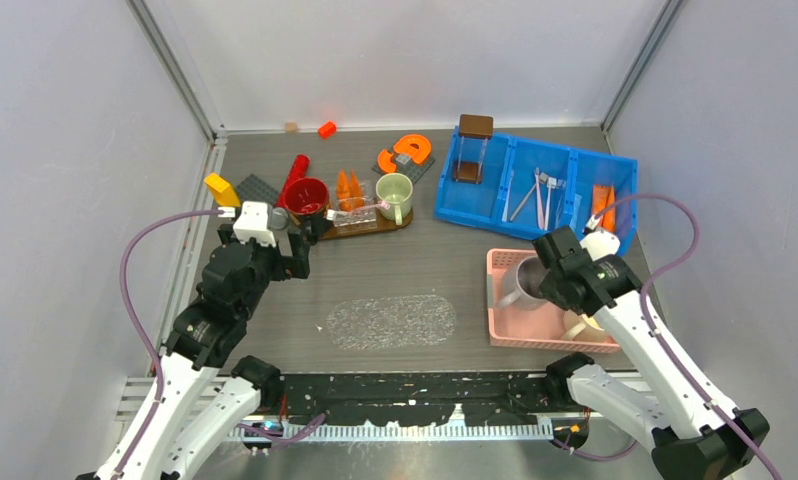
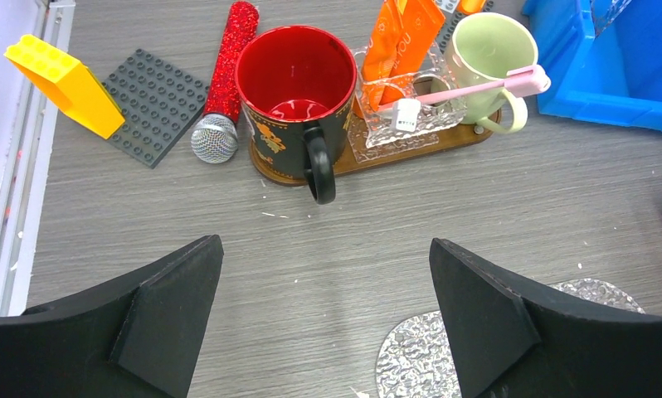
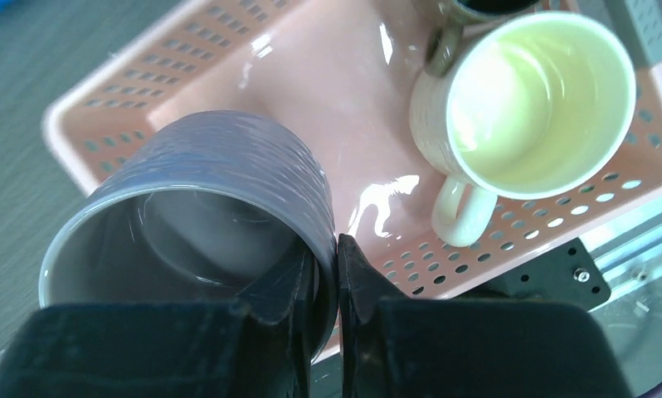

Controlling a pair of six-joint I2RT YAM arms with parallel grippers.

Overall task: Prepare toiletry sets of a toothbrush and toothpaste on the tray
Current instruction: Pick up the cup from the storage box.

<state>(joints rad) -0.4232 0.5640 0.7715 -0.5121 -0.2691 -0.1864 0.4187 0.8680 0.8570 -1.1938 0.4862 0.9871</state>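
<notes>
A grey desk [image 1: 425, 260] is seen from above, with two robot arms at its near edge.

The right tool [image 3: 332, 249] is closed on the rim of a grey mug [image 3: 228, 166], with one finger inside the wall and one outside. The mug is held at the left part of a pink basket [image 1: 505, 262]. Whether it is lifted or resting cannot be told. A cream mug [image 3: 543, 99] sits in the same basket.

The left tool [image 2: 323, 257] is open and empty, and is pointed at a wooden tray [image 2: 377, 159] just beyond it. On the tray are set a red mug [image 2: 299, 83], a glass holder [image 2: 411, 120] with orange toothpaste tubes [image 2: 402, 41] standing in it, and a green mug [image 2: 485, 50]. A pink toothbrush [image 2: 460, 89] is laid across the holder and the green mug, its long axis running left to right.

Spare toothbrushes [image 1: 540, 195] lie in the middle compartment of a blue bin [image 1: 455, 200], just beyond the right tool. Their long axes point roughly away from the arms. Spare tubes [image 1: 602, 205] lie the same way in the compartment to the right. The right arm is judged the nearer to the bin, and the left arm the nearer to the tray.

The brushes are closed in by the bin walls, so an approach from above is judged necessary. Between basket and tray a broad stretch of desk lies open, marked only by a silvery patch [image 1: 390, 320].
</notes>
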